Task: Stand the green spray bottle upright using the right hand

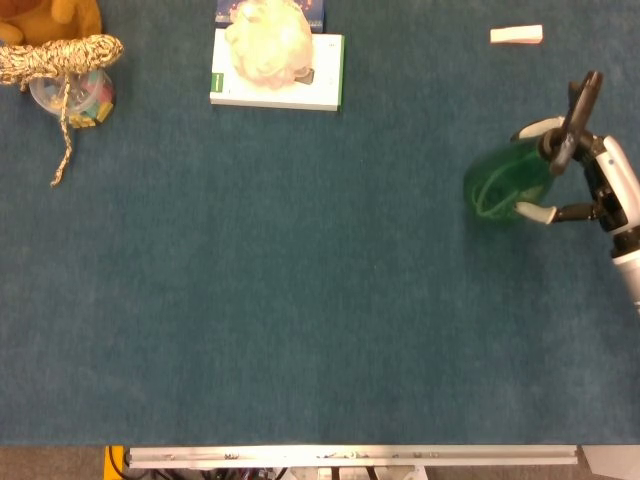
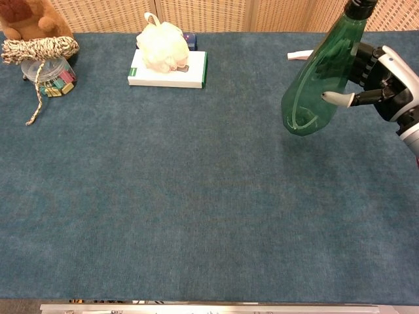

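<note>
Fingers (image 2: 334, 98) of right hand (image 2: 386, 82) wrap the green spray bottle (image 2: 317, 85) mid-body; bottle tilted, apparently just above the counter (image 2: 196, 196). Looks light, slick plastic: grip low, wide section.

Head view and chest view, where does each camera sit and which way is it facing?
Head view: high above the table, looking straight down; shows the right hand holding the tilted bottle.
Chest view: lower, at the table's near edge, looking forward and down toward the back screen; same right hand at right.
Shared: bottle, book, jar.
</note>
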### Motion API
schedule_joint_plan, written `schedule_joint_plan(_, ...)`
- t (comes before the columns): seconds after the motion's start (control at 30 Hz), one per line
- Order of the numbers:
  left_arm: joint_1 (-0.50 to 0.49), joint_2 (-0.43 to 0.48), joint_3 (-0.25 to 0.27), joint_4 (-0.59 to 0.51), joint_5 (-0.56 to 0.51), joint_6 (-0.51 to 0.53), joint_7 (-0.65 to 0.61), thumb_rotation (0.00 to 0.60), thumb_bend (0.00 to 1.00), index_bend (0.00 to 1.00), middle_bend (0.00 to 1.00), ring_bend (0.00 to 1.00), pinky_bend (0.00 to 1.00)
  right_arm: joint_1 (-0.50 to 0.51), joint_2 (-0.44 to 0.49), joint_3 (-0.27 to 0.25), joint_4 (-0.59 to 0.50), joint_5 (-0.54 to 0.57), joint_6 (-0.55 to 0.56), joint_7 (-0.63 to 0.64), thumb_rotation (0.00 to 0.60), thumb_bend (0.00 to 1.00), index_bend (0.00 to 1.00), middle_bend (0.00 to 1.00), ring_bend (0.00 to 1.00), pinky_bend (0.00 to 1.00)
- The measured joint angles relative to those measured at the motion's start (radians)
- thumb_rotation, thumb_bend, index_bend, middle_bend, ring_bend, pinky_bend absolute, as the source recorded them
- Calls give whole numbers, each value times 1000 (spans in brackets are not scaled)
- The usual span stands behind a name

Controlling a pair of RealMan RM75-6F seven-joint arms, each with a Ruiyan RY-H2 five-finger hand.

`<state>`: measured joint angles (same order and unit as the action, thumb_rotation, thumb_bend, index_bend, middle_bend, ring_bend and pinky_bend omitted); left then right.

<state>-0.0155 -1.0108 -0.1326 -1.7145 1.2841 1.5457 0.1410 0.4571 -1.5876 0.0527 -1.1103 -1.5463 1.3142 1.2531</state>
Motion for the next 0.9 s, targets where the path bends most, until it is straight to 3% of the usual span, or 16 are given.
schedule_joint_plan(0.3, -1, 2, 1, -3, -3, -3, 2, 600, 48, 421, 322, 194, 381, -1, -61, -4, 109, 13, -51, 46, 600, 12, 468, 466, 339, 316)
schedule_joint_plan(0.9, 0, 4, 0, -7, -10, -4, 1, 600, 49, 421, 322, 194, 382, 4, -94, -28, 211, -25, -63, 102, 600, 10, 468, 463, 339, 316)
